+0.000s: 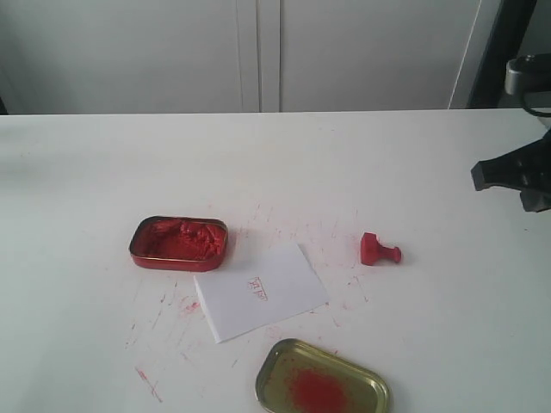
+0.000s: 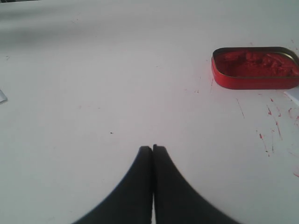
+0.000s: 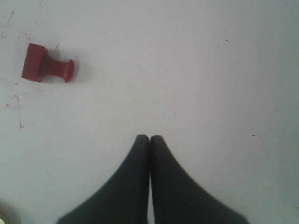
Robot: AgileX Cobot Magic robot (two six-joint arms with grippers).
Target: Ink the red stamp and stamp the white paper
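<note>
1. Surface (image 1: pixel 275 163): one white surface. Thin red smears and specks mark it around the items in its near half.

2. Hands: two.
- Left hand (image 2: pixel 152 148): both black fingers are pressed together tip to tip, with nothing between them. It hangs over bare surface, well apart from the ink tin.
- Right hand (image 3: pixel 149 138): the fingers are likewise pressed together and empty. It hangs over bare surface near the right edge, well apart from the stamp.

3. White paper (image 1: pixel 258 292): one sheet, lying flat and slightly skewed in the middle of the near half. One corner lies just beside the ink tin.

4. Gold tin lid (image 1: pixel 349 361): one, lying inside-up at the near edge, just beside the paper. A red smear covers its middle.

5. Red ink tin (image 1: pixel 178 243): one, open, filled with lumpy red paste, on the left-edge side of the paper.

6. Red stamp (image 1: pixel 379 252): one, lying on its side between the paper and the right edge. Its square base points toward the paper and its knob toward the right edge.

7. Imprint (image 1: pixel 256 288): one small red rectangular mark on the paper. Its characters are too small to read.
</note>
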